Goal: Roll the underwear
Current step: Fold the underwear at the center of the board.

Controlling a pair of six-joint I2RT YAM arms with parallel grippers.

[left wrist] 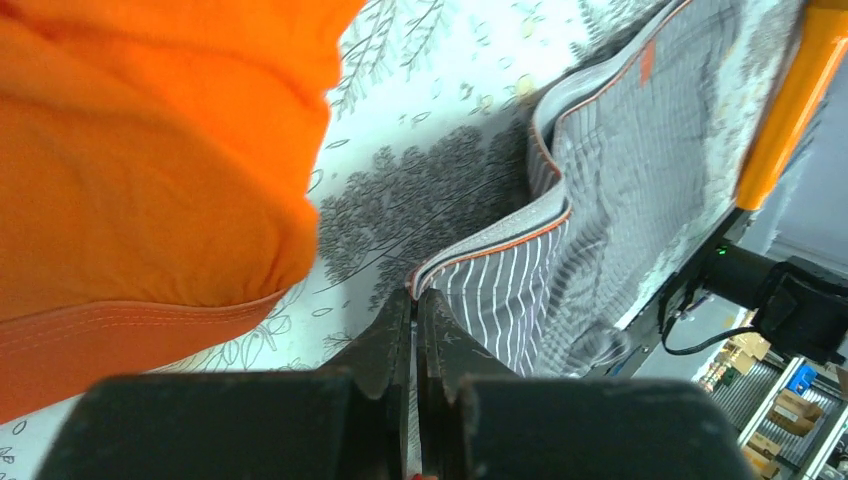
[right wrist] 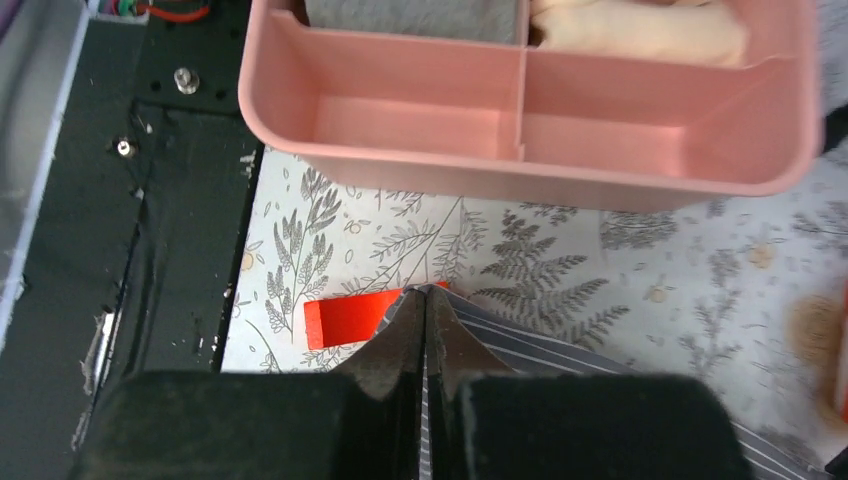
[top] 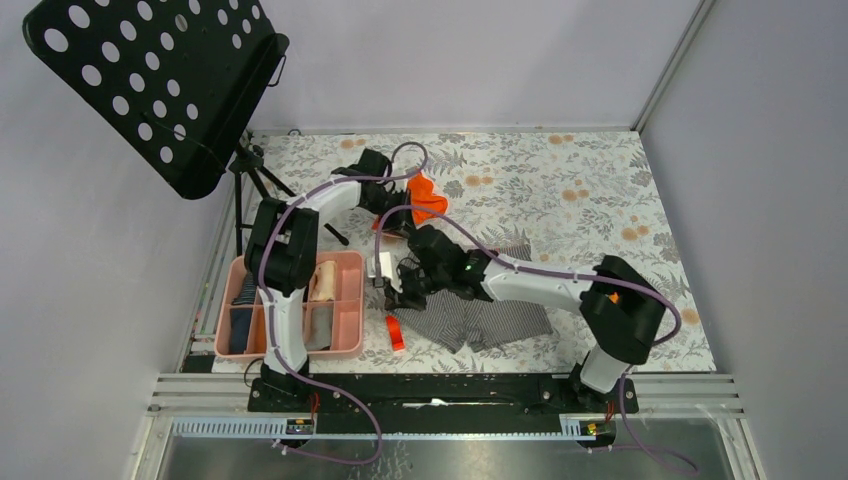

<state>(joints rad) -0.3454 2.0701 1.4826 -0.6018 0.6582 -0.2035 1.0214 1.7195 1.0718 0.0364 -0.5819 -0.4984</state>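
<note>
Grey underwear (top: 490, 318), finely striped, lies spread on the floral tabletop (top: 560, 190), just in front of the right arm. The right pincer (right wrist: 428, 292) is closed tight on the cloth's left edge, with striped fabric pinched between its fingertips. A red block (right wrist: 345, 320) lies just beside those tips. The left pincer (left wrist: 413, 295) is closed too, nipping the orange-trimmed waistband, which rises in a ridge to its tips. Orange underwear (top: 428, 195) sits bunched close by the left pincer, with tabletop showing between it and the grey pair. A pink tray (right wrist: 450, 165) stands left of the cloth. It holds several rolls, with a beige one in its farther row and a grey one in its nearer row.
</note>
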